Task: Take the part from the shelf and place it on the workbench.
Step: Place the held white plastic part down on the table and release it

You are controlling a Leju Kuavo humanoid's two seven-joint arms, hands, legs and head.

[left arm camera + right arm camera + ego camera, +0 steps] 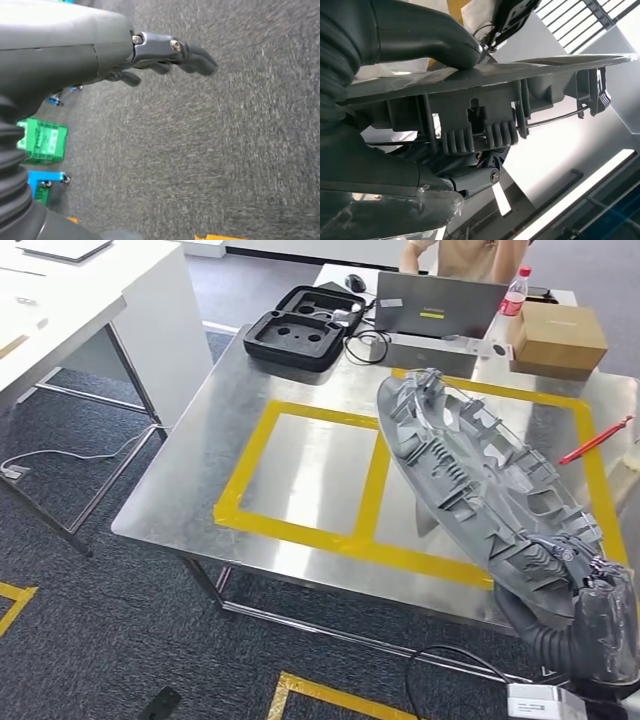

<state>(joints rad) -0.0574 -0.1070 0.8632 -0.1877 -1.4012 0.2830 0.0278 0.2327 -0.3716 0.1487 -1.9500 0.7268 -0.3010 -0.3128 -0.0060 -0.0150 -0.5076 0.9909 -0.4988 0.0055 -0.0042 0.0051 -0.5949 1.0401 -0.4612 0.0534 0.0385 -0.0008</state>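
Gripping the part point(483, 475) at its near end, the right hand point(596, 615) holds it between the thick thumb point(429, 42), pressed on the smooth face, and the darker fingers point(478, 177) tucked under the ribbed side. The part is a long grey ribbed plastic moulding, held tilted above the right-hand portion of the steel surface point(189, 490), its far end pointing toward the back. It hangs over the right cell of the yellow tape frame point(373, 485); whether its underside touches the metal I cannot tell.

The left hand point(170, 55) grasps nothing, fingers loosely extended, hanging over grey carpet point(226, 150).

Judgement: transport appears largely done; placement is the step in hand. To do it well: level the part first, then lower slowly so the broad face meets the metal flat rather than on one edge. Aim inside the taped cell. The long overhang from a single end grip makes the far tip prone to swing, so keep wrist motion small. Let go only once the weight rests fully.

Watch the red pen point(596, 440) lying near the right edge, and the laptop point(438, 305) and cardboard box point(558, 335) at the back.
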